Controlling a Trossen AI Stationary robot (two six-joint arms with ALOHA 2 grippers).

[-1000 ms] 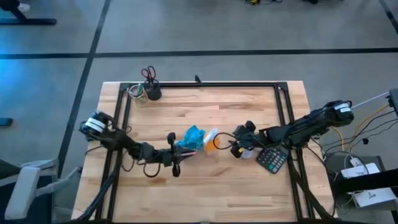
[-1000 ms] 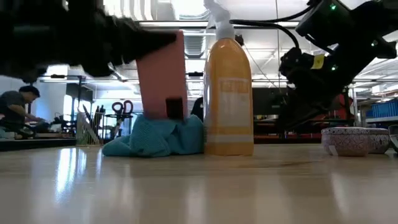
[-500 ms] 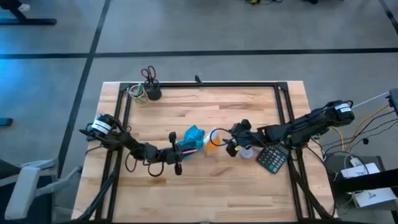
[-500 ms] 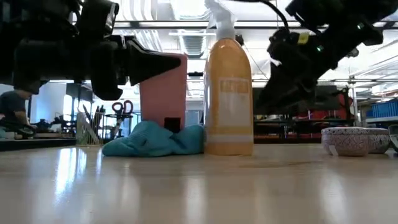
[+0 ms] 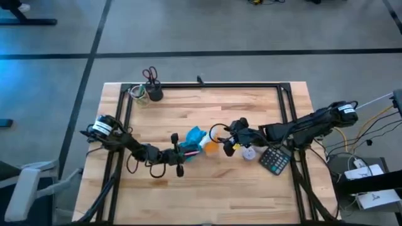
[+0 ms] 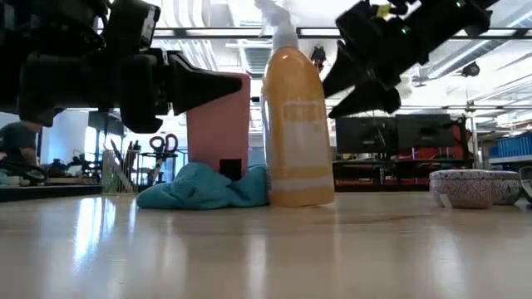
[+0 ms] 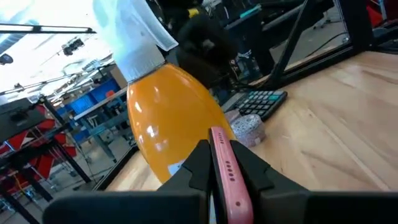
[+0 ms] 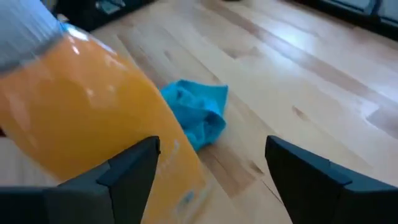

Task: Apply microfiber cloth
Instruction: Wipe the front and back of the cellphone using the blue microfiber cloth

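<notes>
High view puts your cloth (image 5: 193, 137) at frame centre on the tabletop (image 5: 251, 194), under the pink phone (image 5: 190, 152) that the left pincer (image 5: 186, 153) clamps. Your right pincer (image 5: 227, 139) gapes wide beside the bottle (image 5: 210, 145), not gripping. Judged next: free the cloth for wiping.

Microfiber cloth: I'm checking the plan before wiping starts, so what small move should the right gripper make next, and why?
Probably ease the right gripper around the orange spray bottle to grip it. Its fingers are open and empty, the bottle stands between it and the cloth, which lies crumpled on the table, and the left gripper is occupied, holding a pink phone upright.
</notes>
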